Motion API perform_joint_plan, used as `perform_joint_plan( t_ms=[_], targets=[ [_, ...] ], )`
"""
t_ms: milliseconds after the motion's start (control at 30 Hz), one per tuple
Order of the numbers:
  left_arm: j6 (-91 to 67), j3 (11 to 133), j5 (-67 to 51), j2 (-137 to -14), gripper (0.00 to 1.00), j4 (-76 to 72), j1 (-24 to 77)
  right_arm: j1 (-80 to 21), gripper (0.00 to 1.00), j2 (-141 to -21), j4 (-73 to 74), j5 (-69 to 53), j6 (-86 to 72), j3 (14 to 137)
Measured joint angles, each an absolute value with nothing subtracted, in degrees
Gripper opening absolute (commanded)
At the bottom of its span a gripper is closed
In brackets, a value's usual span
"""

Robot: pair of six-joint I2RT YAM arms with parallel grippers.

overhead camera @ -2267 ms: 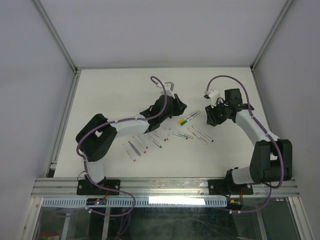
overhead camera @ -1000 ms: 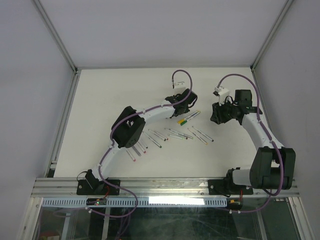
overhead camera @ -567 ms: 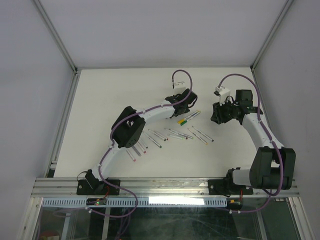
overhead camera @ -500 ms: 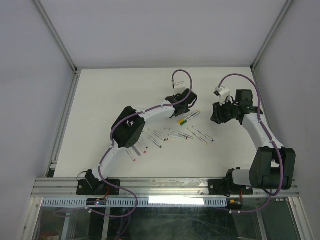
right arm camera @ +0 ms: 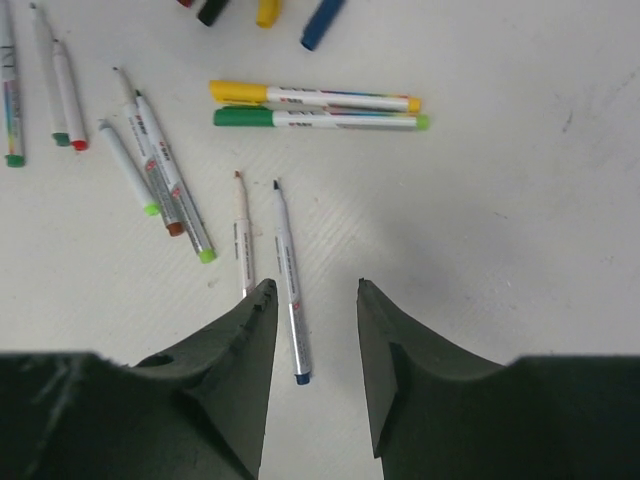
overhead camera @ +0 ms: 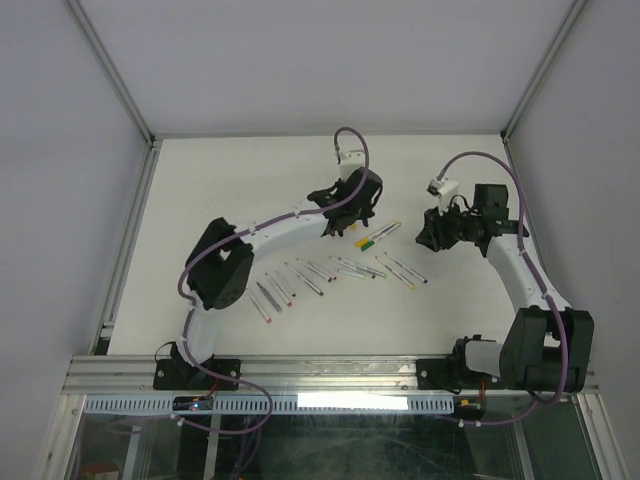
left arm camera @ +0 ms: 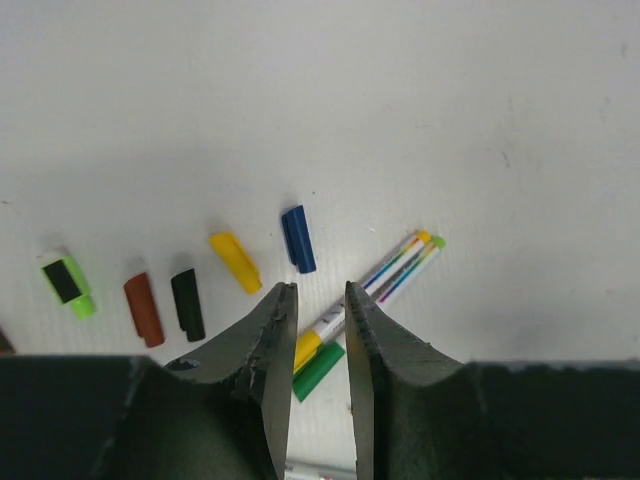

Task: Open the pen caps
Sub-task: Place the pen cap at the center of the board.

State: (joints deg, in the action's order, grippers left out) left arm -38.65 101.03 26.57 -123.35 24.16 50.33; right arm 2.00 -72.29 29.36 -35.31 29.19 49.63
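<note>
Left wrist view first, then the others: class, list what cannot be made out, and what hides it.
Left wrist: two capped pens, middles partly hidden behind the left tool.
Right wrist: loose caps, cut off by the top edge.
Top view: loose caps apparently under the left arm; tips of the uncapped pens too small.

I saw bright, even light on the white table; shadows fell soft and faint, and both wrist views looked sharp.
</note>
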Motion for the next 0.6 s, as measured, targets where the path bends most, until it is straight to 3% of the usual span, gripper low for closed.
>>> perform_joint_plan(
  t_ms=[67,133,200,300,433,600],
  targets=[
    [-36.8,94.9,26.2,-117.0,0.26,20.5,50.4,2.1,0.41,-71.7,29.3,-38.9,31.6,49.2],
    [-34.3,87.3,25.0,-110.0,0.37,15.5,50.7,2.1,0.42,-71.5,29.8,-43.5,35.7,49.1],
    [-30.7,79.2,23.4,-103.2,0.56,9.8,50.7,2.1,0.51,-71.5,30.9,-48.6,42.2,49.1],
    [-24.2,64.5,20.8,-92.1,0.95,-0.6,50.7,2.1,0.62,-72.4,36.0,-55.5,56.6,49.7],
    [-18.3,46.3,18.3,-80.3,0.99,-15.9,50.6,1.6,0.69,-78.1,45.9,-61.3,79.0,53.7],
    [-14.9,31.6,14.8,-74.6,0.99,-31.9,49.7,-2.3,0.59,-91.1,56.7,-61.4,99.6,65.4]
  ],
)
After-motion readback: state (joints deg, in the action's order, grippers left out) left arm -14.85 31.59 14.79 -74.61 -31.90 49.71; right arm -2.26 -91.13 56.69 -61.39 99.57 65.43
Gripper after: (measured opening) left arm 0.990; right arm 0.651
